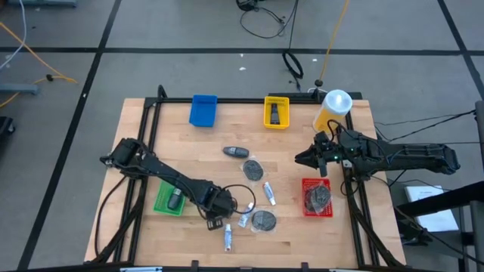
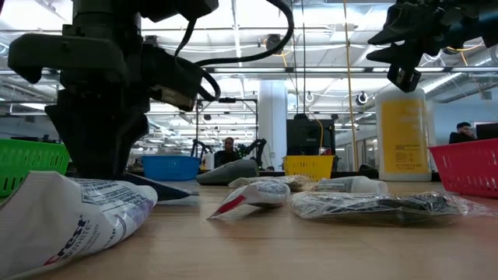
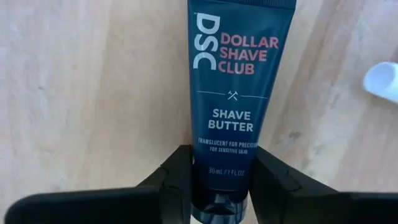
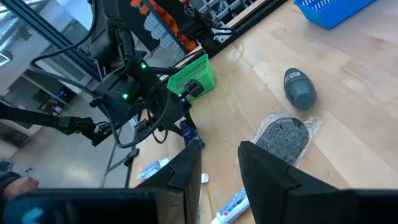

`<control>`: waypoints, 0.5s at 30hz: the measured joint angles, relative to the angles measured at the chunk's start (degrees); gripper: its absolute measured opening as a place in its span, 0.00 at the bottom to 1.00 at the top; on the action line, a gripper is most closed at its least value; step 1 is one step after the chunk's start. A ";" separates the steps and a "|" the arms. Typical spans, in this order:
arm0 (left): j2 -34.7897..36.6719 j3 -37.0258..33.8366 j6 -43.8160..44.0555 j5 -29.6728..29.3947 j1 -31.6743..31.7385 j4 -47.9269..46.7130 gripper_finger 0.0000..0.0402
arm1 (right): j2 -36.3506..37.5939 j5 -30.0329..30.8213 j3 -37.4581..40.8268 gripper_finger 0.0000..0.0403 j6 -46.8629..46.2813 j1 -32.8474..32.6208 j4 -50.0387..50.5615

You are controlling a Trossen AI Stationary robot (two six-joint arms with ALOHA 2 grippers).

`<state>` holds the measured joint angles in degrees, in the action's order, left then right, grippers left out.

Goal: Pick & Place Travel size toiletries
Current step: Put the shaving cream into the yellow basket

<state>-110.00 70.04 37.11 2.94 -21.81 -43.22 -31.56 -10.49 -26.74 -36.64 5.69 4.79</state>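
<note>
A dark blue shave-butter tube (image 3: 227, 93), one of the travel size toiletries, lies flat on the wooden table with my left gripper (image 3: 222, 160) over it, pointing down near the front edge (image 1: 219, 205) and shut on the tube. Other toiletries lie loose nearby: a dark grey bottle (image 1: 235, 152), two bagged dark discs (image 1: 253, 170) (image 1: 263, 220) and white tubes (image 1: 268, 193) (image 1: 228, 239). My right gripper (image 4: 217, 165) hangs open in the air at the table's right (image 1: 306, 159), touching nothing. My left gripper pinches the tube's two long sides near its cap end (image 3: 221, 171) between its two fingers. The fingers come from above, pointing down, and lie across the tube. The tube lies flat on the table, label up.
A green tray (image 1: 169, 199) with a dark item sits left of my left gripper. A red tray (image 1: 317, 197) with dark items sits at the right. At the far edge stand a blue tray (image 1: 203, 110), a yellow tray (image 1: 276, 112) and a big yellow bottle (image 1: 333, 108).
</note>
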 joint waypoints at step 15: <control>13.88 -0.04 -5.55 -16.74 12.19 2.63 0.27 | -4.51 -0.01 0.00 0.24 3.73 -1.47 -8.59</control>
<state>-96.12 70.00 31.56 -13.81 -9.62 -40.60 -36.07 -10.50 -26.74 -32.92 4.23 -3.81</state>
